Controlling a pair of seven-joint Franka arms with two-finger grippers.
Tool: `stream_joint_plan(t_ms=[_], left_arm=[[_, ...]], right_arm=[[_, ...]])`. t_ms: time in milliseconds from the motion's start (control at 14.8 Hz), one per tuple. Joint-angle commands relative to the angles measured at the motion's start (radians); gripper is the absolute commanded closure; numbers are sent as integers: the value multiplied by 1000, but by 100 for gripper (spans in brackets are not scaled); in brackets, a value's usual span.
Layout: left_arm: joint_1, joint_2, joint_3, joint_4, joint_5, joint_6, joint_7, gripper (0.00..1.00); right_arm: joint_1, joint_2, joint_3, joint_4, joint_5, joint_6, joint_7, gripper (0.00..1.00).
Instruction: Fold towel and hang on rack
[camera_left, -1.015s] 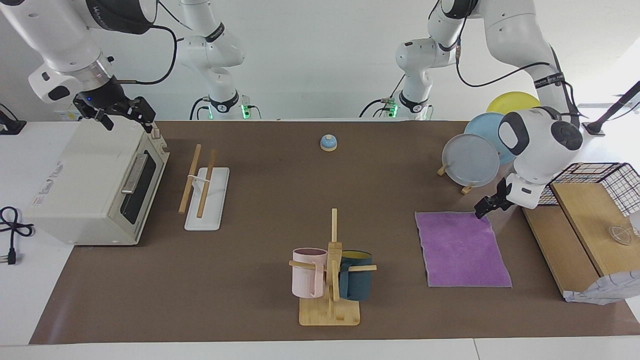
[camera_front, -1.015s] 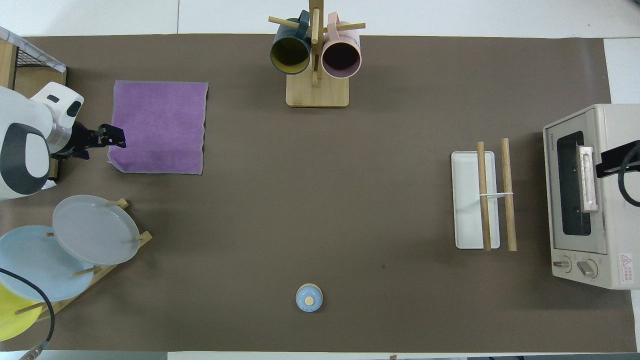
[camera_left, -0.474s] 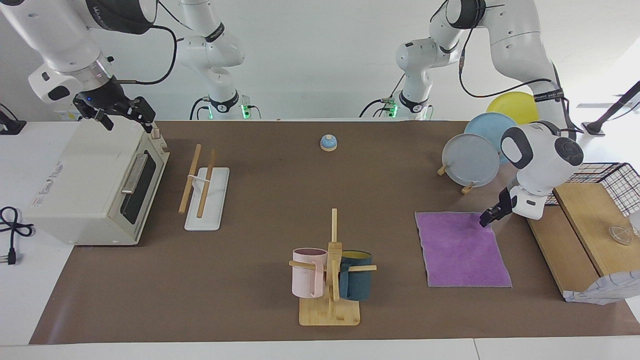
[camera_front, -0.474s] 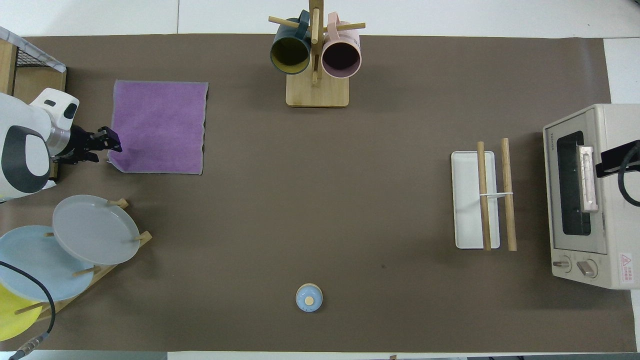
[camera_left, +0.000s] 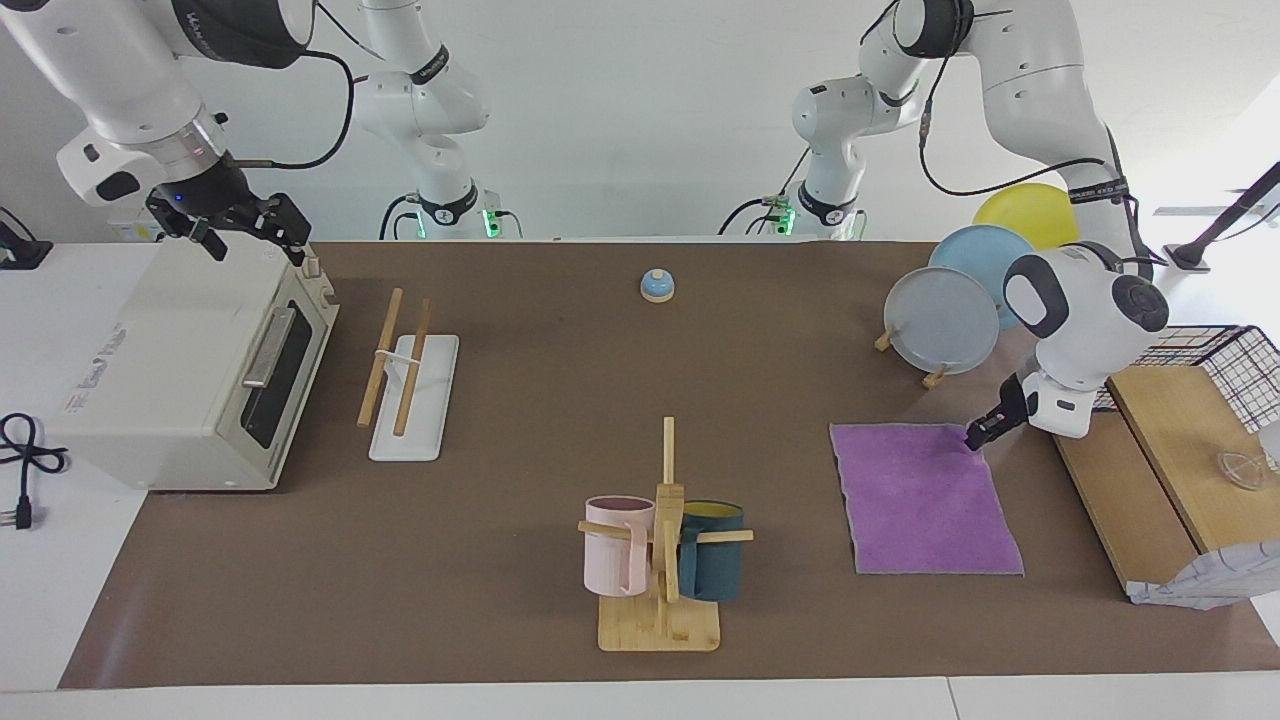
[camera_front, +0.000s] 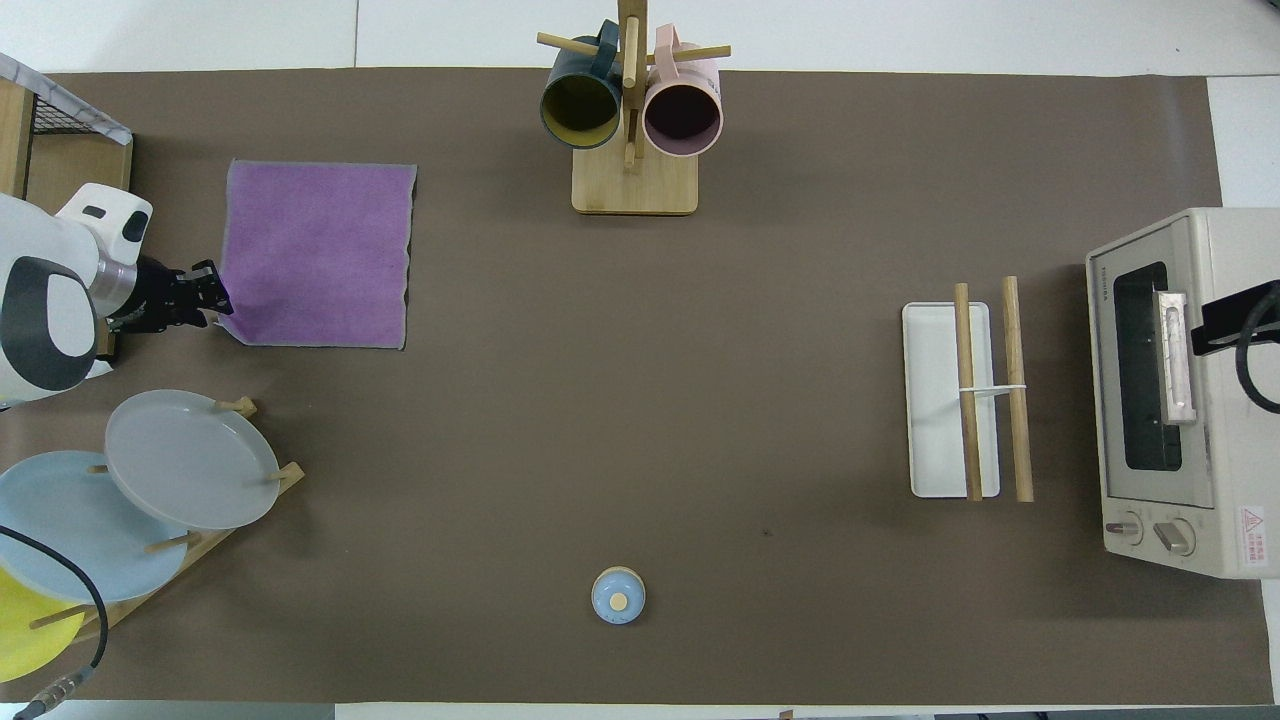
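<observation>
We see the towel (camera_left: 925, 498) lying flat, purple face up, toward the left arm's end of the table, well apart from the rack (camera_left: 408, 374). Our left gripper (camera_left: 975, 436) is at its corner nearest the robots; whether its fingers have pinched the hem we cannot tell. Folding comes next, needing a firm corner grip. Our right gripper (camera_left: 255, 232) waits, fingers spread, over the toaster oven (camera_left: 190, 370).

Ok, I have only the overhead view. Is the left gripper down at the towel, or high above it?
Observer: Down. The facing view shows the left gripper low at the towel, at the corner nearest the robots and the left arm's end of the table.
Operator: And the right gripper? I see only a black piece.
Observer: The right gripper waits, open, over the top of the toaster.
</observation>
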Motion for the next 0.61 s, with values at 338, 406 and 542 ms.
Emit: stream_joint_plan(t_ms=[338,406,542], left_arm=[[7,-11,-6,-30,-10,34,-28,100],[7,-11,-6,-30,-10,34,-28,100],[6,-10,-6,-22,-8,26,-28,100]], right_arm=[[-9,-5,4,-1,20,-12,-19,0],[-9,-5,4,-1,20,-12,-19,0],[-9,-5,4,-1,20,-12,-19,0]])
